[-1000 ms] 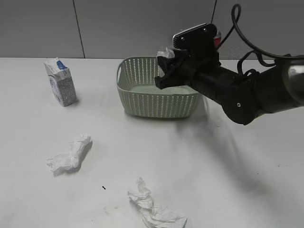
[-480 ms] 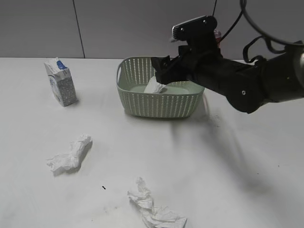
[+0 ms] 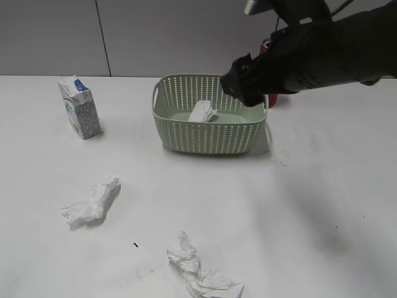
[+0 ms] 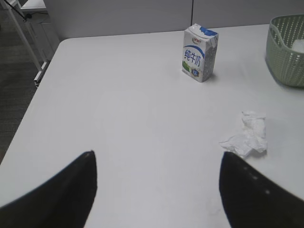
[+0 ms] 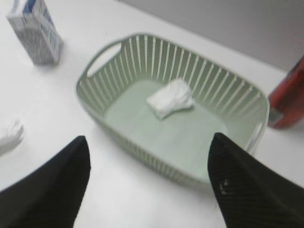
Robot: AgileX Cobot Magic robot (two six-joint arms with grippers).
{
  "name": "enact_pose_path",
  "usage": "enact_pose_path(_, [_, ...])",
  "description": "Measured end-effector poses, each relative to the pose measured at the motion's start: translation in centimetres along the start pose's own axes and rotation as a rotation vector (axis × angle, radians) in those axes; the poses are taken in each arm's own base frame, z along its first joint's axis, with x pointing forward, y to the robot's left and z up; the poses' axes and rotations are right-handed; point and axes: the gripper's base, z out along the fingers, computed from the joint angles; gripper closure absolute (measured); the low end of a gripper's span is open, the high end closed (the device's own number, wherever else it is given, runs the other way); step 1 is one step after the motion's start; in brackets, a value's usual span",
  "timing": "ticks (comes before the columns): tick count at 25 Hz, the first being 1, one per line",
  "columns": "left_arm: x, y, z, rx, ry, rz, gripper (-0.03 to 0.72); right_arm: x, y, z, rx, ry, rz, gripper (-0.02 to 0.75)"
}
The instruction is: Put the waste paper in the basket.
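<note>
Lying on the floor of the basket (image 5: pixel 247 107), toward its 12 o'clock wall, the waste paper (image 5: pixel 170 97) looks delivered. The right gripper (image 5: pixel 147 183) hangs above the basket's 6 o'clock rim, jaws wide apart and empty. Lifting straight up, clear of the rim and the red can (image 5: pixel 288 95) at 3 o'clock, seems wise. The left gripper (image 4: pixel 156 187) hangs spread over the table (image 4: pixel 133 118).

Milk carton (image 3: pixel 79 107), red can (image 3: pixel 270 71), two tissue wads (image 3: pixel 92 202)
</note>
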Motion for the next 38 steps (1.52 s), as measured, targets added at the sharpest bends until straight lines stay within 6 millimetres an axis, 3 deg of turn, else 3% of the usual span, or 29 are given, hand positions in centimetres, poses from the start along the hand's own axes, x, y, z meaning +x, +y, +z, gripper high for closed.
enact_pose_path(9, [0.0,0.0,0.0,0.0,0.0,0.0,0.098,4.0,1.3,-3.2,-0.115,0.559,0.127,0.164])
enact_pose_path(17, [0.0,0.0,0.0,-0.001,0.0,0.0,0.098,6.1,0.8,-5.4,-0.111,0.864,-0.023,0.166])
enact_pose_path(20, [0.0,0.0,0.0,-0.001,0.0,0.0,0.098,6.6,-0.5,-6.5,-0.069,0.859,-0.018,0.166])
enact_pose_path(24, [0.0,0.0,0.0,-0.001,0.0,0.0,0.098,7.7,-4.1,-8.8,0.024,0.826,0.115,0.166])
enact_pose_path(27, [0.0,0.0,0.0,-0.001,0.0,0.0,0.098,8.7,-5.5,-10.7,0.076,0.801,0.185,0.166])
enact_pose_path(38, [0.0,0.0,0.0,-0.001,0.0,0.0,0.098,15.0,-2.8,-18.2,0.135,0.615,0.237,0.167])
